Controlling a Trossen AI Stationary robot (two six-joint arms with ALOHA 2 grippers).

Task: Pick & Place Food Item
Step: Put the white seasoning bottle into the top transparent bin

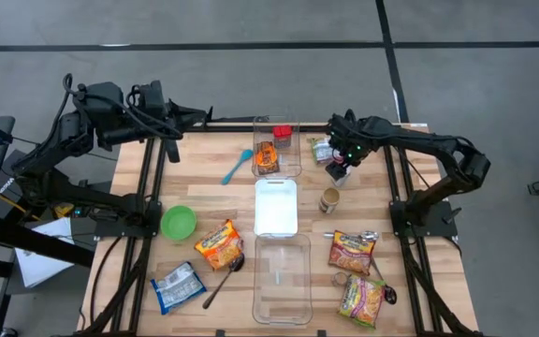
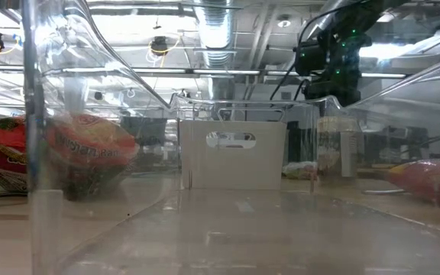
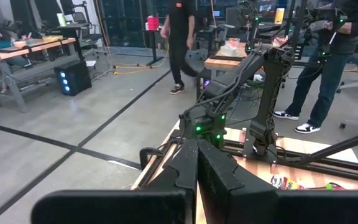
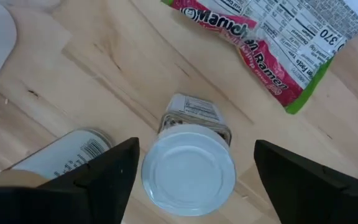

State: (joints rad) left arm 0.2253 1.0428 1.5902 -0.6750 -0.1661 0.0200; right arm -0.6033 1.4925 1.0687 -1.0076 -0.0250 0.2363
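Observation:
A small jar with a white lid [image 4: 188,173] stands upright on the wooden table, its label facing the far side. My right gripper [image 4: 194,171] hangs over it, pointing straight down, open, with one finger on each side of the lid and clear of it. In the high view this gripper [image 1: 339,171] is right of the clear bins. A second jar [image 4: 67,155] stands close beside the first. A ramen packet [image 4: 272,37] lies flat just beyond them. My left gripper [image 3: 197,174] is shut and held high above the table's far left corner [image 1: 197,117].
Down the table's middle are a clear bin with food items [image 1: 277,145], a white lid [image 1: 275,206] and a clear bin [image 1: 282,276]. Ramen packets [image 1: 352,251] [image 1: 219,245], a green bowl [image 1: 178,222] and a blue spoon [image 1: 237,166] lie around. People stand in the room beyond.

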